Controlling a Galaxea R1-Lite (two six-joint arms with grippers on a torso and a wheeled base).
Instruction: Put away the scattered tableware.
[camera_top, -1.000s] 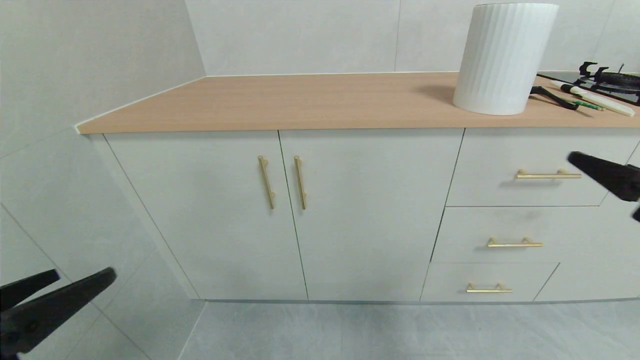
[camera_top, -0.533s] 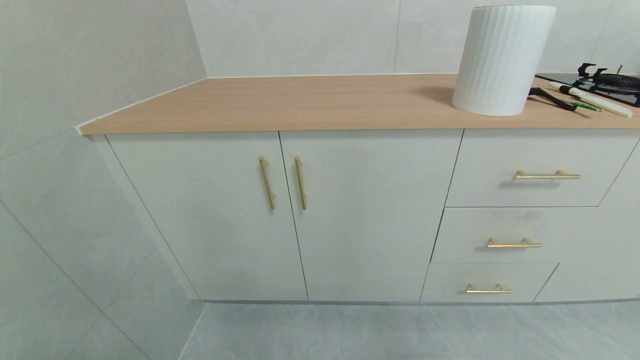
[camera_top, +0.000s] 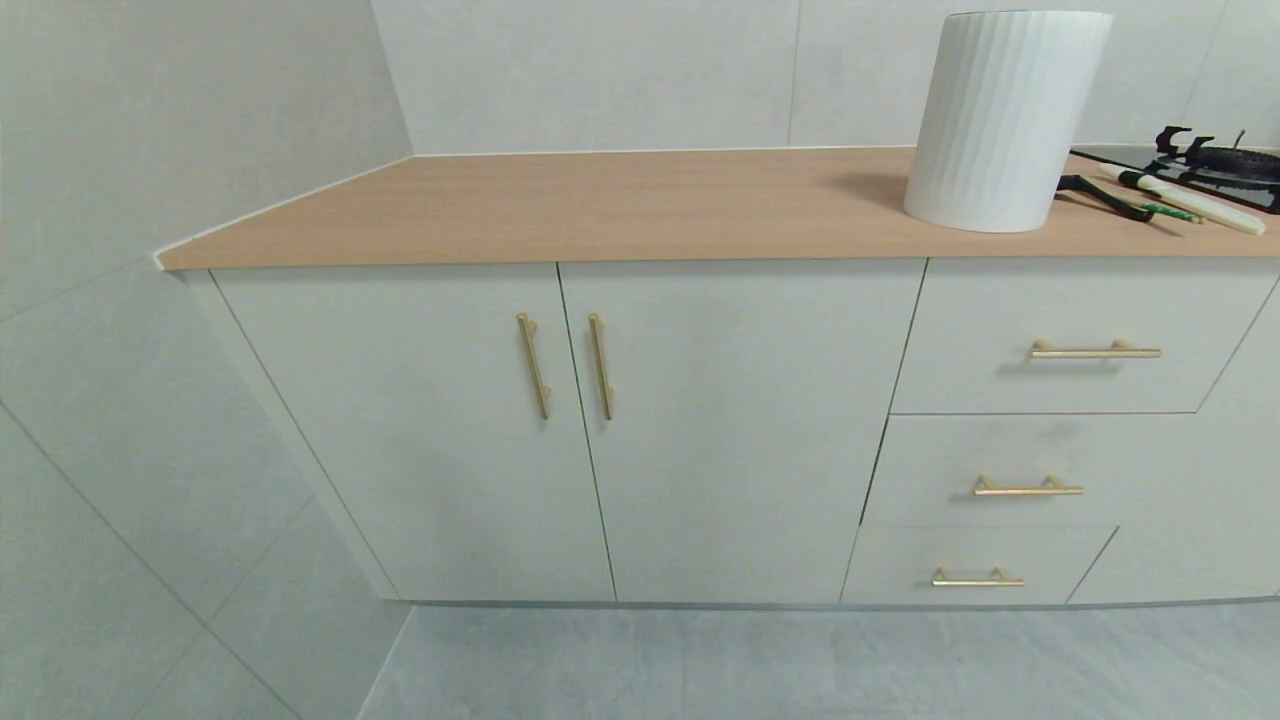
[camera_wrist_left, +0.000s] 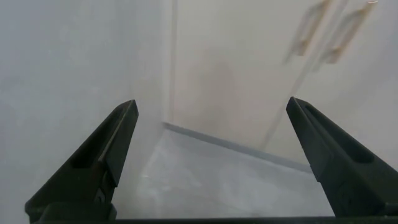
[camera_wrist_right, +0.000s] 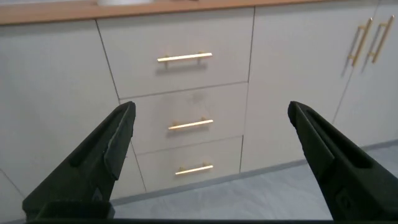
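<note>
From the head view, the wooden countertop (camera_top: 600, 205) carries one white ribbed container (camera_top: 1005, 120) standing upright. Just beside it, towards the black hob grate (camera_top: 1225, 160), lies the scattered tableware: a black-handled utensil (camera_top: 1100, 195), a white-handled utensil (camera_top: 1190, 205) and a thin green piece (camera_top: 1170, 211) between them (any print on them is too small to read). Below the top are two cabinet doors, each with one vertical brass handle (camera_top: 533, 365) (camera_top: 600, 365), and a stack of three drawers, top drawer (camera_top: 1070, 340), middle drawer (camera_top: 1020, 470) and bottom drawer (camera_top: 975, 565), each with one horizontal brass bar. The right wrist view faces those three drawers from low down, and the right gripper (camera_wrist_right: 210, 106) hangs in front of them with its fingers spread wide, nothing between them. The left wrist view looks at the grey floor (camera_wrist_left: 236, 186) where the wall meets the cabinet, with the two door handles blurred above. The left gripper (camera_wrist_left: 211, 104) is likewise splayed and holds nothing.
</note>
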